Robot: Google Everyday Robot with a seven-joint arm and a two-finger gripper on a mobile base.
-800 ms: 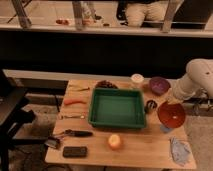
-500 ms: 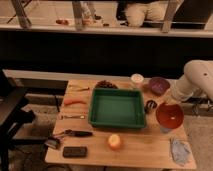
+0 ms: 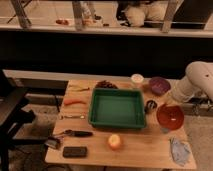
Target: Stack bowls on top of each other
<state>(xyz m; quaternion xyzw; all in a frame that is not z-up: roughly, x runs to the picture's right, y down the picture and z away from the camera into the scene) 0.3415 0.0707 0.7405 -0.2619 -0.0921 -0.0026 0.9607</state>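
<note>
Nothing stacked yet: the gripper (image 3: pixel 164 104), right of the green tray (image 3: pixel 117 108), clasps the red bowl (image 3: pixel 171 118) by its rim; the purple bowl (image 3: pixel 159 85) waits beyond, apart

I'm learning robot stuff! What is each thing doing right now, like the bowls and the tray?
red bowl: tilted, near the table's right edge, not stacked.
purple bowl: upright, empty.
green tray: flat, empty.
white cup: upright.
cloth: crumpled.
gripper: at the red bowl's upper rim.
</note>
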